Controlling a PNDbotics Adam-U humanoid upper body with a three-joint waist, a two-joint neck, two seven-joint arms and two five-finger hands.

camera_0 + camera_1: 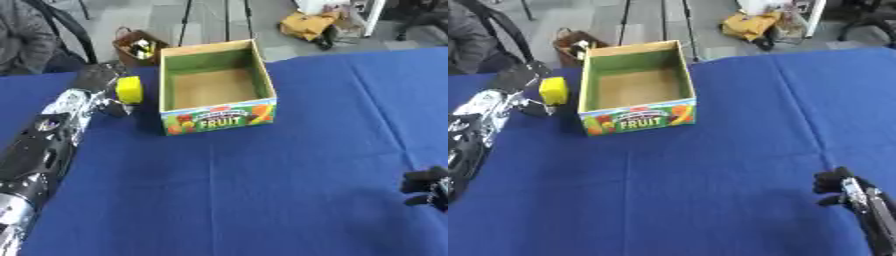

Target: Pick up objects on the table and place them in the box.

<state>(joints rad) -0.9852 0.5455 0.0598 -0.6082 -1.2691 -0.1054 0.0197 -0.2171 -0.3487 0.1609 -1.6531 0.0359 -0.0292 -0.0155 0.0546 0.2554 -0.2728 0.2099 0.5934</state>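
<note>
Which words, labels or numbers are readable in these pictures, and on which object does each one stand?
"FRUIT": on the front panel of the cardboard box, in large white letters among printed fruit pictures.
A smaller line of print above "FRUIT" on the same panel: too blurred to read.
The yellow block held by the left robot hand: no text visible.

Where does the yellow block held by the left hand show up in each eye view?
Left eye view: yellow block at upper left, just left of the fruit box, in the left hand.
Right eye view: same block, nearer the left edge, beside the box.
Shared landmark: the box's FRUIT label.
</note>
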